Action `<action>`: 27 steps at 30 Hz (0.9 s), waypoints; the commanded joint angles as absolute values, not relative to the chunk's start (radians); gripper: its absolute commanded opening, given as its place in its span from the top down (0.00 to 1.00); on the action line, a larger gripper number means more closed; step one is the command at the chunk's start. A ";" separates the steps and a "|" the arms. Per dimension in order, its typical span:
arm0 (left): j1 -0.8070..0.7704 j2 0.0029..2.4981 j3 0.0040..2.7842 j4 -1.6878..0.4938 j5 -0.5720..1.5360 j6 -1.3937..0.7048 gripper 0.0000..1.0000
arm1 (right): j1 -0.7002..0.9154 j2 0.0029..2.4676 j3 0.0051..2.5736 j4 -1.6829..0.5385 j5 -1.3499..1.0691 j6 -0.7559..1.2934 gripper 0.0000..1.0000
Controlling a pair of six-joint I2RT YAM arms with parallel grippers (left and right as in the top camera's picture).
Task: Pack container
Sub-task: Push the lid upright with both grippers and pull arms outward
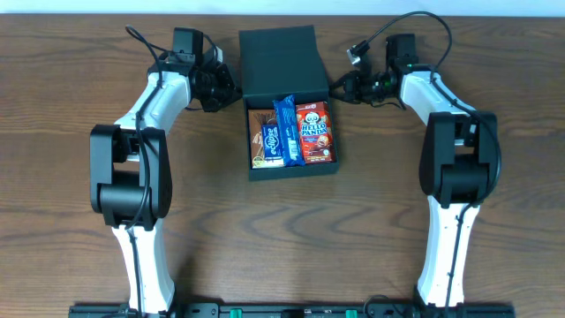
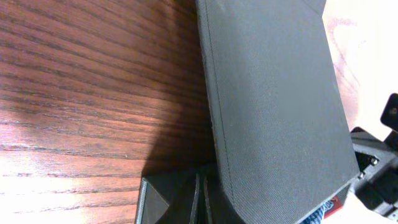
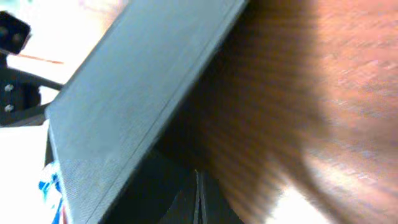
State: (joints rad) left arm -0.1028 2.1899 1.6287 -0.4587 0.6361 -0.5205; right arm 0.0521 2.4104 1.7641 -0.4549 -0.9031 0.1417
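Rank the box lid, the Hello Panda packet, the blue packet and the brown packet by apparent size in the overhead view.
1. box lid
2. Hello Panda packet
3. blue packet and brown packet: these look about alike. The blue one seems to overlap the brown one, so they are not ranked against each other.

Place: robot lab
Signs: left arm (image 1: 132, 190) and right arm (image 1: 459, 168) on a rail (image 1: 291, 311) at 6 o'clock; wood-grain desk (image 1: 53, 265); cables (image 1: 415, 16)
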 commanded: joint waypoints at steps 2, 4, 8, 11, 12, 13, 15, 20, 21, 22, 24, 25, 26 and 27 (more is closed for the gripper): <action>-0.111 2.204 1.629 -0.450 0.648 -0.517 0.94 | 0.057 2.431 1.767 -0.417 -0.865 0.190 0.99; -0.111 2.204 1.629 -0.447 0.648 -0.517 0.94 | 0.062 2.443 1.767 -0.387 -0.891 0.209 0.99; -0.111 2.204 1.629 -0.439 0.663 -0.521 0.94 | 0.069 2.490 1.767 -0.288 -1.048 0.268 0.99; -0.111 2.204 1.629 -0.432 0.677 -0.521 0.94 | 0.069 2.503 1.767 -0.242 -1.136 0.277 0.99; -0.111 2.204 1.629 -0.429 0.681 -0.520 0.94 | 0.069 2.503 1.767 -0.233 -1.150 0.278 0.99; -0.111 2.204 1.629 -0.422 0.687 -0.520 0.94 | 0.069 2.502 1.768 -0.212 -1.178 0.281 0.99; -0.111 2.204 1.629 -0.403 0.714 -0.520 0.94 | 0.067 2.502 1.769 -0.144 -1.245 0.320 0.99; -0.110 2.203 1.631 -0.354 0.760 -0.516 0.94 | 0.063 2.502 1.773 0.074 -1.401 0.436 0.99; -0.110 2.202 1.633 -0.354 0.761 -0.516 0.94 | 0.063 2.502 1.774 0.123 -1.427 0.468 0.99; -0.109 2.202 1.634 -0.353 0.761 -0.516 0.94 | 0.063 2.502 1.774 0.163 -1.448 0.495 0.99; -0.102 2.198 1.639 -0.350 0.777 -0.506 0.94 | 0.063 2.502 1.774 0.260 -1.487 0.564 0.99; -0.097 2.196 1.640 -0.340 0.791 -0.498 0.94 | 0.062 2.502 1.774 0.318 -1.501 0.607 0.98; -0.091 2.191 1.641 -0.332 0.807 -0.497 0.94 | 0.061 2.502 1.774 0.357 -1.504 0.643 0.99; -0.084 2.188 1.642 -0.324 0.813 -0.498 0.94 | 0.059 2.502 1.774 0.398 -1.509 0.677 0.99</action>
